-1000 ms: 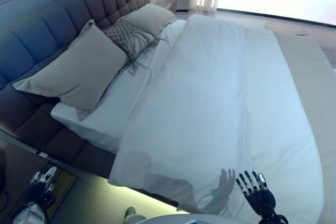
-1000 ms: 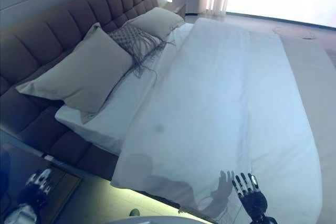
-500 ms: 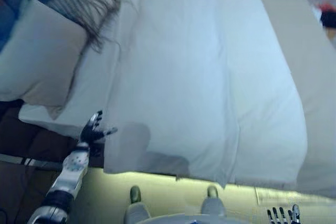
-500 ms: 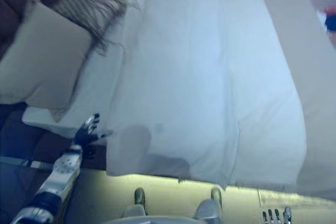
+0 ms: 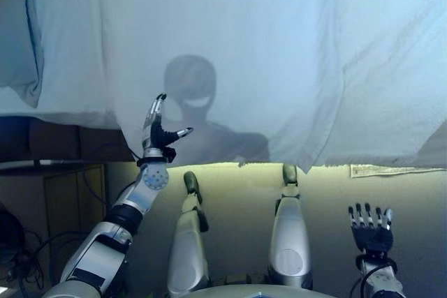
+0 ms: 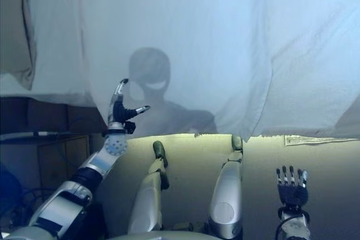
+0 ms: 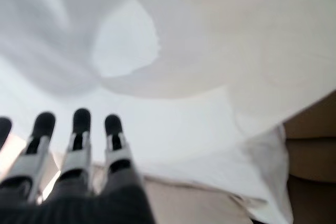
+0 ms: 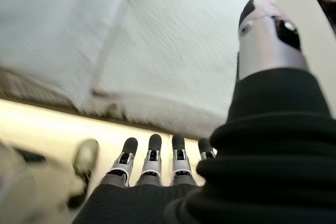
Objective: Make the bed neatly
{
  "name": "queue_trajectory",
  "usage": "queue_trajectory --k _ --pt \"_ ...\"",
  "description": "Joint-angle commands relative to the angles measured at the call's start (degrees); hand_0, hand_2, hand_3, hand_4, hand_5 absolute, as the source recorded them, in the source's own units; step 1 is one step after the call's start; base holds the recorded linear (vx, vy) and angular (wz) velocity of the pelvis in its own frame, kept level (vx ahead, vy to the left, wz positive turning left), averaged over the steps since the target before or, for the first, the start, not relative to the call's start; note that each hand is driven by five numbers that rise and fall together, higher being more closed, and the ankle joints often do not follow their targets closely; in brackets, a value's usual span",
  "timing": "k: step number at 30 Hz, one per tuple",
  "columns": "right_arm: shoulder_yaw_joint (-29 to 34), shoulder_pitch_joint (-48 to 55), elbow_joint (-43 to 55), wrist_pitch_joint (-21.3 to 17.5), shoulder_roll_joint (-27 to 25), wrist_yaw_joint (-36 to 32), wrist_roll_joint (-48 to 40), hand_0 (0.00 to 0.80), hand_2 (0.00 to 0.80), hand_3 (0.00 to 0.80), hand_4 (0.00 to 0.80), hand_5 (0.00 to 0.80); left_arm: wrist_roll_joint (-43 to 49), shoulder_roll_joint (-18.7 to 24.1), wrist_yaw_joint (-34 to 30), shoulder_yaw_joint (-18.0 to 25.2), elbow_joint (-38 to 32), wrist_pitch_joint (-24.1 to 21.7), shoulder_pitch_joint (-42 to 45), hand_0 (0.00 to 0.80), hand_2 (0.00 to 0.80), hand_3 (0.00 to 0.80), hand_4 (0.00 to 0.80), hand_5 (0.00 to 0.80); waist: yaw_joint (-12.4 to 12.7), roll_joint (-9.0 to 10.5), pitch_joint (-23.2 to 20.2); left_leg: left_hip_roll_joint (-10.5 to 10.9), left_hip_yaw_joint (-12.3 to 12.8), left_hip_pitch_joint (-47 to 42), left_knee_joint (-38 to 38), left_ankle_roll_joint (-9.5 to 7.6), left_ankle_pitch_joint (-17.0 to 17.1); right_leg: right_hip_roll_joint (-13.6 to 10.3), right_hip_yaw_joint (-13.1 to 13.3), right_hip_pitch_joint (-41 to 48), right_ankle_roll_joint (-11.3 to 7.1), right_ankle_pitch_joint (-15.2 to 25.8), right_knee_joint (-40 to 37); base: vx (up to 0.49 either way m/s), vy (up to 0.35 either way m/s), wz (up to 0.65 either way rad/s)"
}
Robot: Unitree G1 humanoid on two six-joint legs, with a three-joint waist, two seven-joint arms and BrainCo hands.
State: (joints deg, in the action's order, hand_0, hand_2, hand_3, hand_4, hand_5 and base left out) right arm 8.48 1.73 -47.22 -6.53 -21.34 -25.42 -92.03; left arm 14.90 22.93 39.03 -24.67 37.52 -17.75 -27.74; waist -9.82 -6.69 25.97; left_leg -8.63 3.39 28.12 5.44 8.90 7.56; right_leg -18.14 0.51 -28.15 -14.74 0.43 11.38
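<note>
The white duvet (image 5: 230,54) covers the bed and hangs over its near side, with its lower edge above a lit strip along the bed base. A pillow edge (image 5: 15,33) shows at the far left. My left hand (image 5: 156,132) is raised with fingers straight, open, over the duvet, just beside its hanging left corner; its wrist view shows the fingers (image 7: 79,140) spread before the white cloth (image 7: 184,77). My right hand (image 5: 369,222) is low at the right, open and empty, below the duvet edge; its wrist view shows straight fingers (image 8: 152,161) under the cloth (image 8: 157,40).
The dark upholstered bed base (image 5: 56,141) shows at the left under the mattress. A bedside cabinet (image 5: 63,200) stands low at the left. The floor (image 5: 328,207) beside the bed is lit from under the frame.
The camera has tilted down towards the bed's near edge. My left hand has come down closer to the duvet's hanging corner. My right hand has moved down at the lower right.
</note>
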Motion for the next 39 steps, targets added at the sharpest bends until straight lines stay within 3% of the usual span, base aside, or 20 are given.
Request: queue_trajectory --k 1,11,17,23,32,35,37,38,39 --pt "-0.60 -0.21 6.83 -3.21 0.80 1.58 -3.44 0.000 0.000 0.000 0.000 0.000 7.53 2.31 6.48 0.73 1.48 1.00 -8.72 0.000 0.000 0.000 0.000 0.000 -0.07 4.11 2.57 3.22 2.56 2.26 0.10 -2.23 0.22 1.92 -0.72 -4.52 2.57 8.99 -2.62 -0.063 0.067 0.10" --pt "-3.15 -1.27 13.51 -4.39 1.02 4.65 -4.25 0.000 0.000 0.000 0.000 0.000 11.90 3.25 8.42 1.05 -1.40 4.73 -16.06 0.000 0.000 0.000 0.000 0.000 -0.90 4.17 3.82 3.59 3.70 6.12 0.11 -2.23 1.33 1.41 -0.73 -8.16 2.56 9.68 -2.30 -0.043 0.002 0.03" --pt "-3.92 -3.09 18.77 -5.97 0.78 8.65 -4.19 0.000 0.000 0.000 0.000 0.000 21.79 2.95 6.37 -2.41 -0.75 10.90 -22.91 0.000 0.000 0.000 0.000 0.000 -2.06 4.66 3.82 3.35 4.39 9.84 -0.16 -2.10 2.25 1.94 0.38 -11.88 2.81 10.37 -2.47 -0.036 -0.019 0.01" --pt "-3.95 -5.86 20.88 -7.05 -0.24 11.18 -2.44 0.000 0.000 0.000 0.000 0.000 29.47 3.14 7.39 -6.86 5.55 19.18 -27.26 0.000 0.000 0.000 0.000 0.000 -3.43 4.37 3.82 3.12 4.32 12.52 -0.54 -1.68 3.11 2.59 2.37 -15.74 3.20 10.46 -1.87 -0.013 0.046 -0.05" --pt "-4.49 -9.77 21.90 -8.25 -1.29 12.71 -1.65 0.000 0.000 0.000 0.000 0.000 34.59 4.92 1.51 -12.61 11.75 27.76 -29.80 0.000 0.000 0.000 0.000 0.000 -3.42 4.31 3.82 2.33 4.04 18.01 1.62 -1.30 3.17 2.68 2.93 -20.94 3.42 9.96 -0.27 0.003 0.002 -0.07" --pt "-5.77 -12.98 22.82 -9.38 -1.71 14.41 -0.72 0.000 0.000 0.000 0.000 0.000 31.97 4.51 1.04 -14.73 15.87 33.13 -32.59 0.000 0.000 0.000 0.000 0.000 -3.62 4.22 3.82 2.03 4.03 19.81 2.00 -1.16 3.29 2.78 3.21 -22.91 3.55 9.92 0.20 -0.010 0.010 0.00" --pt "-6.13 -14.59 23.57 -9.76 -2.43 15.64 -0.31 0.000 0.000 0.000 0.000 0.000 31.51 4.50 1.15 -15.30 18.06 34.00 -33.67 0.000 0.000 0.000 0.000 0.000 -3.60 3.91 3.82 1.93 3.95 21.02 2.77 -1.15 3.07 2.67 3.48 -24.22 3.66 9.63 0.81 -0.023 0.041 0.00" --pt "-5.82 -15.26 24.27 -9.44 -2.84 16.66 0.00 0.000 0.000 0.000 0.000 0.000 31.35 4.65 0.48 -15.78 18.43 34.61 -33.70 0.075 0.075 0.075 0.075 0.075 -3.58 3.68 3.82 1.90 3.93 21.58 3.35 -1.07 2.90 2.60 3.59 -24.78 3.68 9.48 1.12 -0.007 0.049 -0.01" --pt "-5.62 -15.58 24.97 -9.18 -2.94 17.35 0.40 0.000 0.000 0.000 0.000 0.000 31.25 4.56 -0.11 -15.95 18.34 35.34 -33.39 0.436 0.436 0.436 0.436 0.436 -3.62 3.53 3.82 1.94 3.86 21.99 3.91 -0.99 2.72 2.57 3.74 -25.21 3.70 9.42 1.38 -0.001 0.046 -0.02"
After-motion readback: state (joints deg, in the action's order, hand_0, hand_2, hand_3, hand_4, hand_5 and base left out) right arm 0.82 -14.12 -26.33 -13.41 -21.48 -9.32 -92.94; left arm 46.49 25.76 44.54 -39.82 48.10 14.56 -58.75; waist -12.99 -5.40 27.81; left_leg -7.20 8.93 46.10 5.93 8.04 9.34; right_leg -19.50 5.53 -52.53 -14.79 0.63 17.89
